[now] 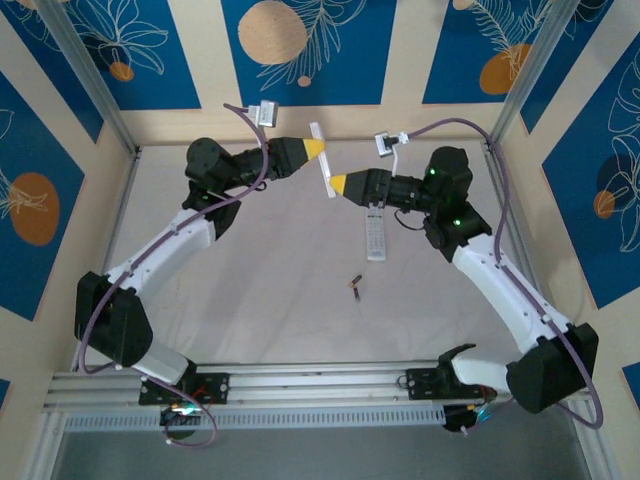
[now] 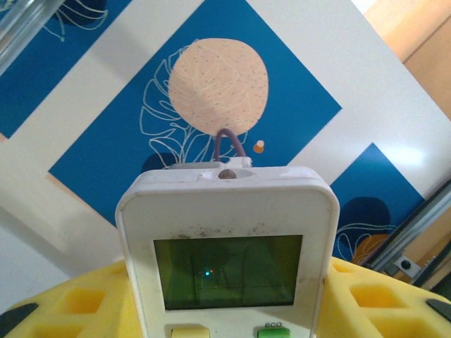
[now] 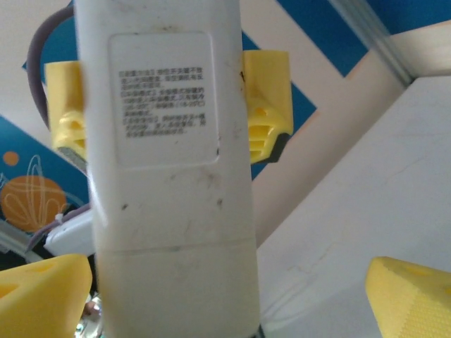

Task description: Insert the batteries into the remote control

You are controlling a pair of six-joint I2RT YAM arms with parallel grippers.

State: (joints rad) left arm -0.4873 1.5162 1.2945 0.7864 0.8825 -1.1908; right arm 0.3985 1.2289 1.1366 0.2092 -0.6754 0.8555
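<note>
A white remote control (image 1: pixel 322 160) is held up in the air between both arms at the back of the table. My left gripper (image 1: pixel 313 148) is shut on it. In the left wrist view the remote's green screen (image 2: pixel 227 271) faces the camera between the yellow fingers (image 2: pixel 77 303). The right wrist view shows the remote's back and label (image 3: pixel 163 98). There my right gripper (image 3: pixel 225 303) stands open: one finger (image 3: pixel 42 296) is beside the remote, the other (image 3: pixel 409 296) well apart. Two tiny dark batteries lie on the table.
A second white remote (image 1: pixel 376 235) lies flat on the table under the right arm. An aluminium rail (image 1: pixel 320 385) runs along the near edge, with frame posts (image 1: pixel 90 80) and patterned walls around the table.
</note>
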